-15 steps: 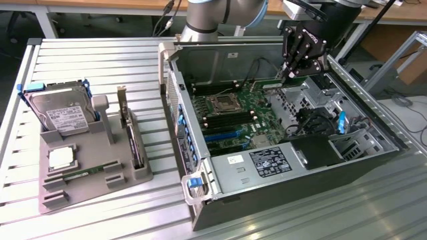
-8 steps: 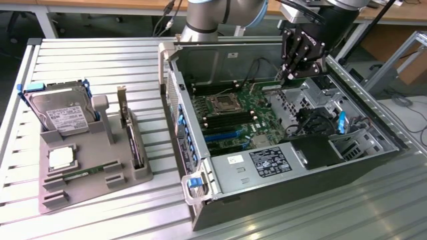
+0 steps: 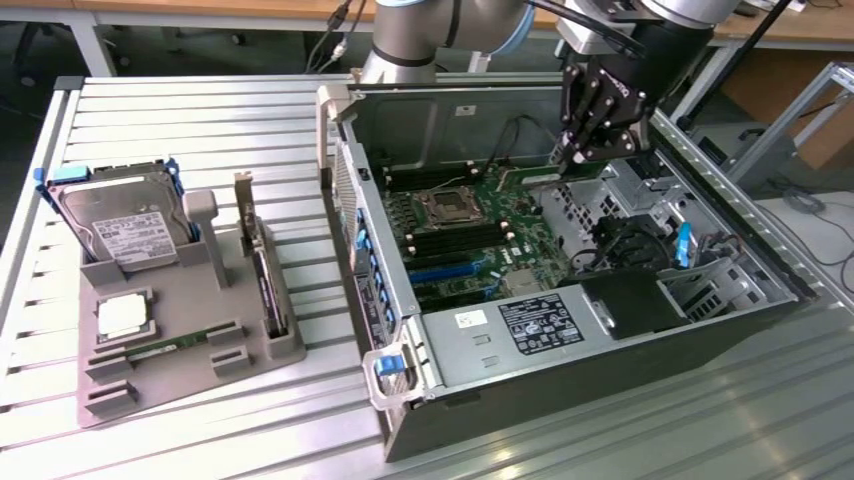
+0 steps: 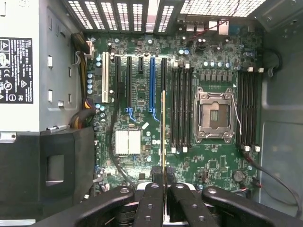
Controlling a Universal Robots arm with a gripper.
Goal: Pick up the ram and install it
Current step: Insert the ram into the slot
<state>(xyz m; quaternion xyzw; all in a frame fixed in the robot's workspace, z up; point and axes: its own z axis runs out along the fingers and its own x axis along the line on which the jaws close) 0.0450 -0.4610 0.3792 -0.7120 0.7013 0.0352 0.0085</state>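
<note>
My gripper (image 4: pixel 163 188) is shut on the ram (image 4: pixel 163 137), a thin green stick seen edge-on in the wrist view. Both black fingers (image 4: pixel 151 201) pinch it around its middle. The stick hangs above the motherboard (image 4: pixel 142 94), between the blue expansion slot (image 4: pixel 152 85) and the black memory slots (image 4: pixel 182 109) beside the processor socket (image 4: pixel 215 116). It is apart from the board. In the exterior view the gripper (image 3: pixel 583 155) reaches into the open computer case (image 3: pixel 400 385) with the ram (image 3: pixel 534 181) below its fingers.
On the exterior view's left, a grey holder (image 3: pixel 200 370) carries a hard drive (image 3: pixel 127 215), a square processor chip (image 3: pixel 120 315), an upright dark card (image 3: pixel 260 270) and another green stick (image 3: pixel 167 347). The power supply (image 3: pixel 541 320) and cables (image 4: pixel 265 175) crowd the case.
</note>
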